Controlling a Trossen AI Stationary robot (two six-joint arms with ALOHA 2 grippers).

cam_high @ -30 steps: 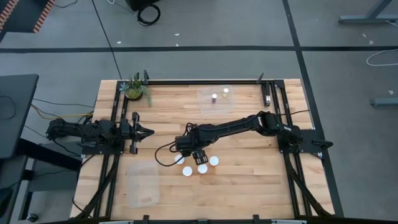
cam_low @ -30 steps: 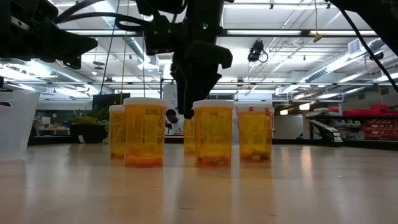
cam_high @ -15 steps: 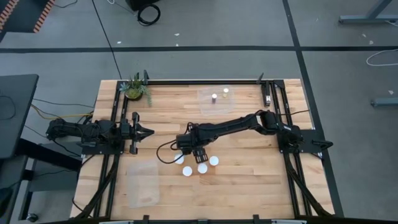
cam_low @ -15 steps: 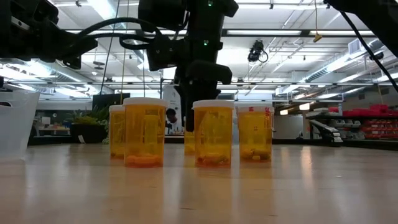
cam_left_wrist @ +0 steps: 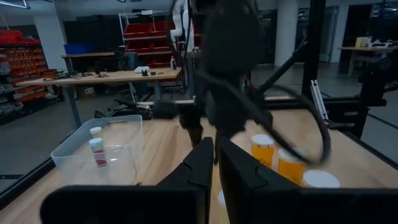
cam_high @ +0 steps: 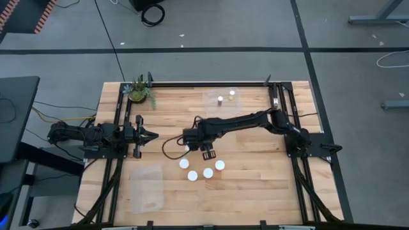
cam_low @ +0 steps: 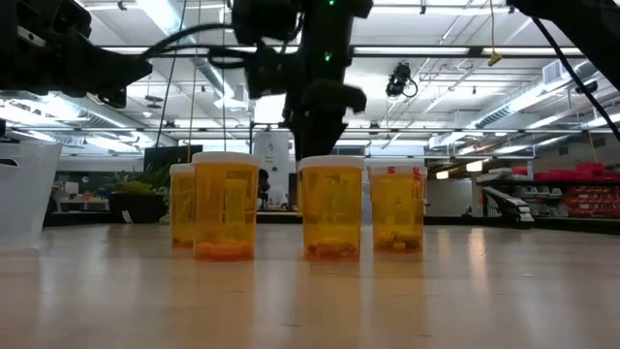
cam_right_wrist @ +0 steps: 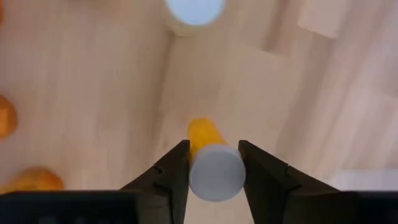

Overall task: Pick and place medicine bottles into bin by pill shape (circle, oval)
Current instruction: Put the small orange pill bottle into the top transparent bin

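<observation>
My right gripper [cam_high: 206, 149] hangs over the middle of the table, shut on a narrow orange medicine bottle [cam_right_wrist: 203, 135] with a white cap. Several more white-capped orange bottles [cam_high: 192, 175] stand upright on the wood just nearer than it, and show in a row in the low view [cam_low: 332, 208]. A clear bin [cam_high: 220, 102] at the far edge holds two small bottles [cam_high: 220, 99]. A second clear bin [cam_high: 147, 188] lies near left. My left gripper [cam_high: 153, 135] waits shut at the table's left side. My right gripper pinches the bottle at its white-capped top [cam_right_wrist: 216, 171], one finger [cam_right_wrist: 174, 171] on either side. The fingers come from above, pointing down. The bottle hangs upright below them, its orange body clear of the table.
A green potted plant [cam_high: 138, 91] stands at the far left corner. Black rails [cam_high: 118, 128] run along the table's left and right sides. Bare wood lies between the standing bottles and the far bin.
My right gripper has shut on a bottle that stood behind the row, then risen and gone a little toward the table's far edge with it. That bottle is lifted clear of the table; the others have stayed where they were.
</observation>
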